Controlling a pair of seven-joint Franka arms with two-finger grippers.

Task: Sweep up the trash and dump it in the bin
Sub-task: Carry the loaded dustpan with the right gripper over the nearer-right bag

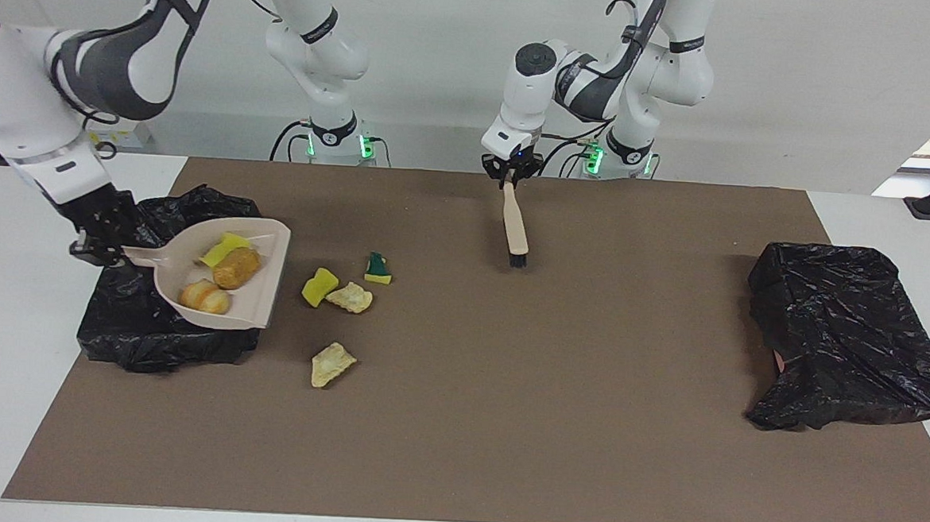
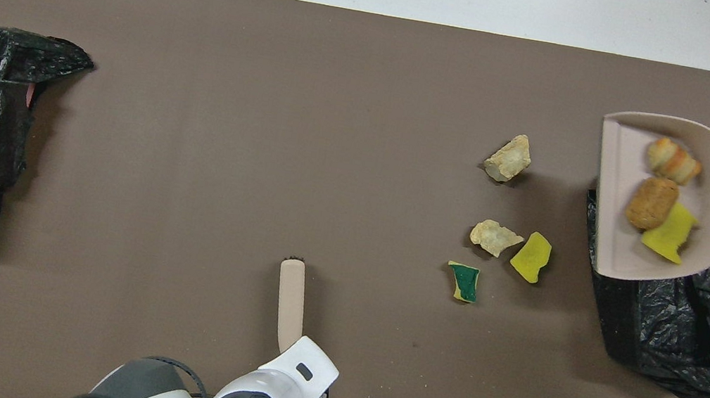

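My right gripper (image 1: 95, 248) is shut on the handle of the beige dustpan (image 1: 261, 282), held tilted over a black-bagged bin (image 1: 150, 340). In the pan lie a yellow sponge bit (image 1: 224, 248), a golden-brown piece (image 1: 236, 268) and a bread-like piece (image 1: 204, 297). On the mat beside the pan lie a yellow sponge bit (image 2: 530, 257), a green-topped sponge (image 2: 464, 282) and two beige lumps (image 2: 495, 237) (image 2: 509, 158). My left gripper (image 1: 509, 177) is shut on the brush (image 1: 515, 224), bristles down at the mat, apart from the scraps.
A second black-bagged bin (image 1: 843, 336) sits at the left arm's end of the brown mat (image 1: 504, 422). White table borders the mat.
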